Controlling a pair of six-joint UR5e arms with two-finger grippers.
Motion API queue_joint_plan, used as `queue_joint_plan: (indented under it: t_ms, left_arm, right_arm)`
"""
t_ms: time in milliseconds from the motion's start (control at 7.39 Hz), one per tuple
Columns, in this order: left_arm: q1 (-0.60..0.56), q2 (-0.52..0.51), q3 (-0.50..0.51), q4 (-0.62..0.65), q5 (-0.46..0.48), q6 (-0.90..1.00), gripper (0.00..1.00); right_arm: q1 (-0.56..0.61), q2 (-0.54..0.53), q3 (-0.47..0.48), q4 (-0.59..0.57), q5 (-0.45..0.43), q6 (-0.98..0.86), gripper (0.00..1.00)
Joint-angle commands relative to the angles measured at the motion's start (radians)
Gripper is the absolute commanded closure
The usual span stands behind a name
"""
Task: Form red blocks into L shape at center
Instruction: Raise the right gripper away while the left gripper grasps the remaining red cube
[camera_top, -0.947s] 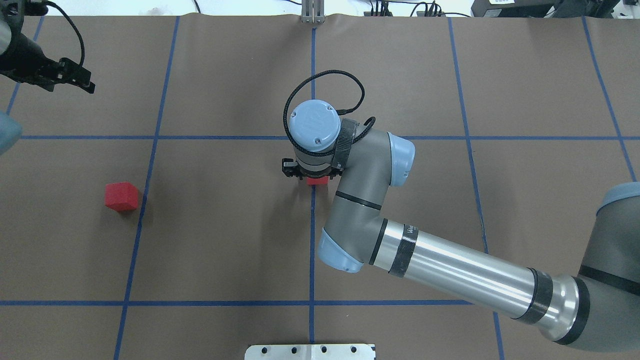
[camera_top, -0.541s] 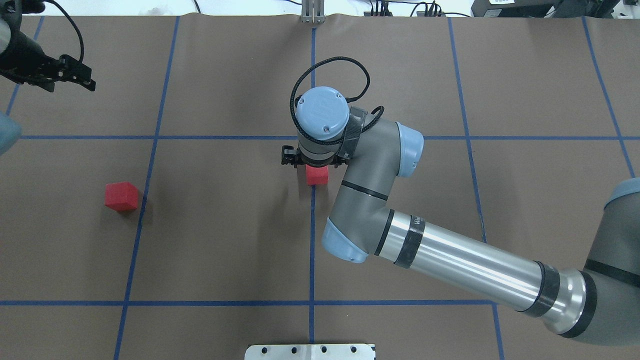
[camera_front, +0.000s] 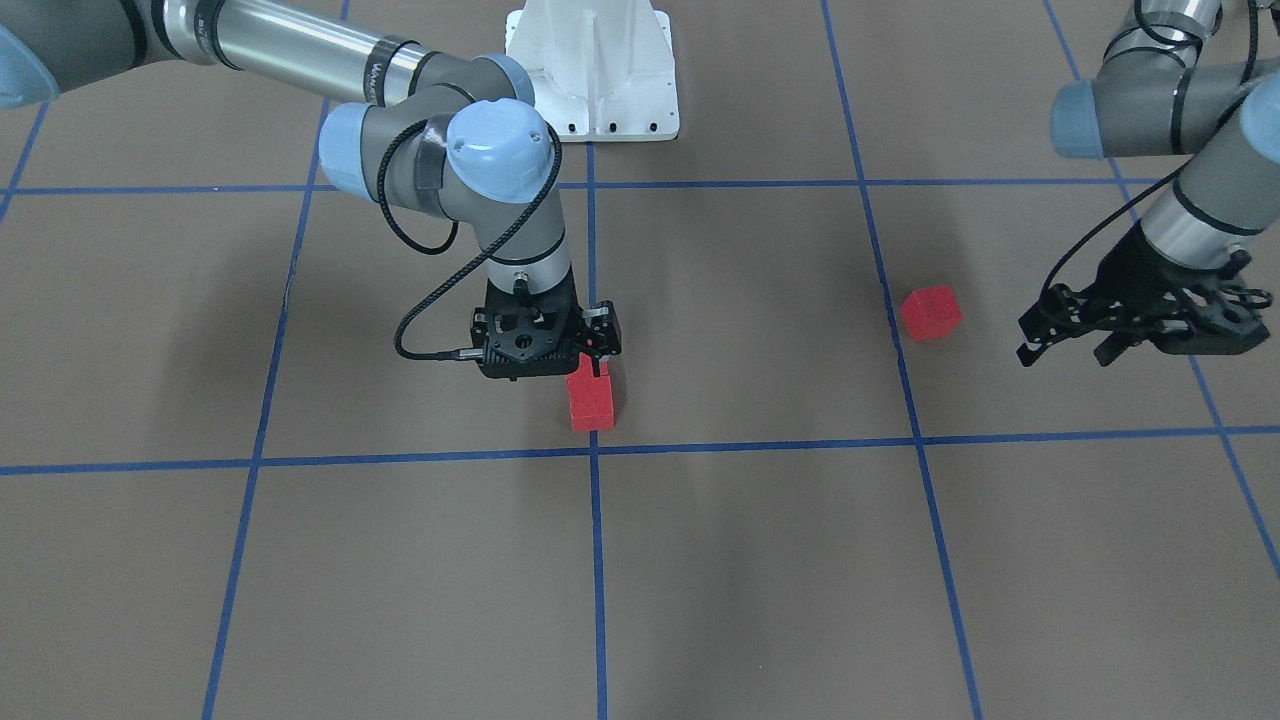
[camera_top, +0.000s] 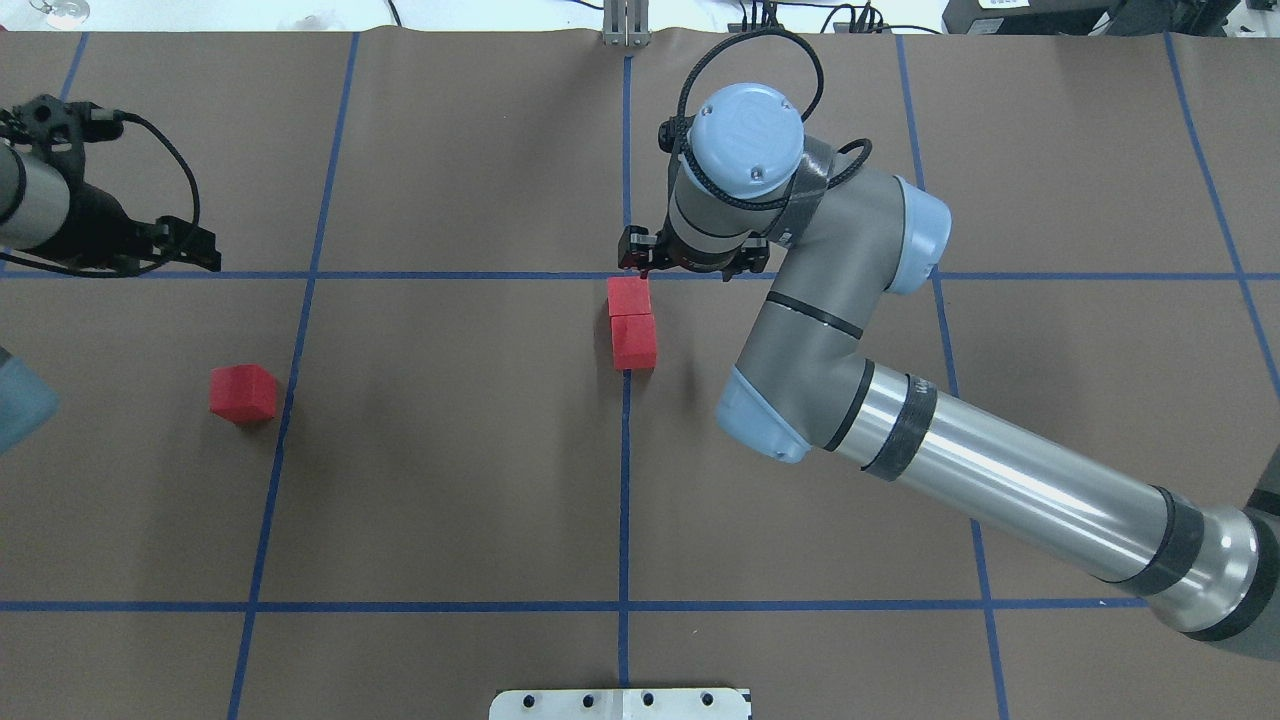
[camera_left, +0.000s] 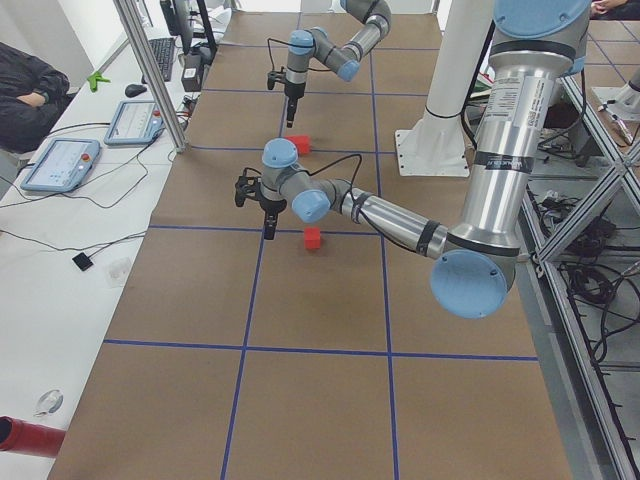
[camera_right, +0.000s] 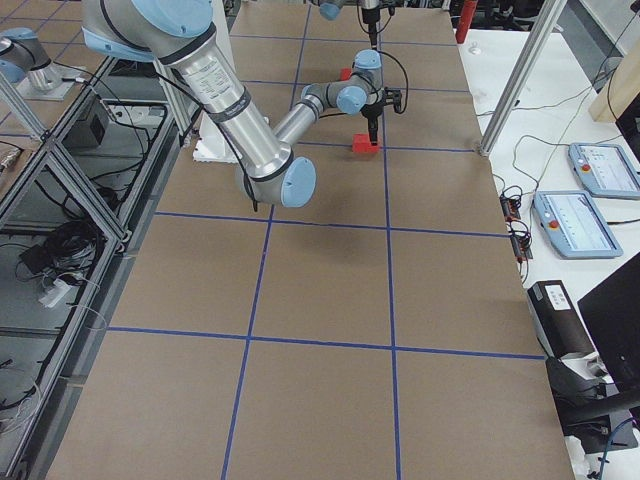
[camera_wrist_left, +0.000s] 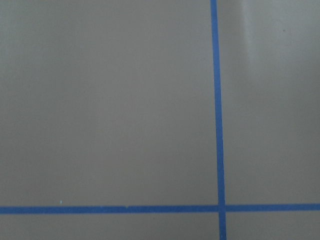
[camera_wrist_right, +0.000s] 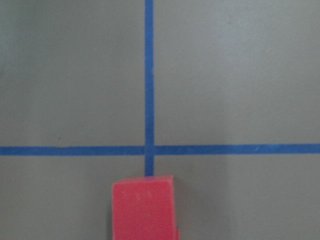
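**Overhead exterior: two red blocks (camera_top: 631, 320) in line at the center (camera_top: 627, 275), one off to the side**

The first red block (camera_top: 629, 296), a small matte bright-red cube, sits on the vertical blue tape line. Its far edge stops just short of the center, the crossing of blue tape lines in the middle of the brown gridded surface (camera_top: 450, 450). The second red block (camera_top: 633, 343), a like cube, touches the first one's near face. The pair makes one short straight bar running along that line toward the robot. In the right wrist-mounted view one red face (camera_wrist_right: 144, 207) fills the bottom edge just under the crossing. The third red block (camera_top: 242, 392) lies well apart on the robot's left, just beside the next blue line and touching nothing, so the L is not yet formed.

The right gripper (camera_front: 545, 352), black and two-fingered on its grey-and-blue arm, hangs raised above the pair with its fingers spread and nothing between them. The left gripper (camera_front: 1065, 345) hovers near the third red block but clear of it, its two fingers parted and bare. Its wrist view shows only brown surface and another tape crossing (camera_wrist_left: 219, 207). The white robot base (camera_front: 600, 70) stands at the robot's edge of the surface.
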Motion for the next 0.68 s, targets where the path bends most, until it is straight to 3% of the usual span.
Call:
queue_joint_plan:
  t_ms: [0, 541]
  left_arm:
    - [0.124, 0.022, -0.029, -0.019, 0.066, -0.087, 0.0]
    - [0.191, 0.071, -0.029, -0.017, 0.095, -0.098, 0.0]
  right_arm:
    - [0.059, -0.037, 0.02, 0.001, 0.051, -0.056, 0.01]
    - [0.069, -0.047, 0.018, 0.001, 0.053, -0.06, 0.01]
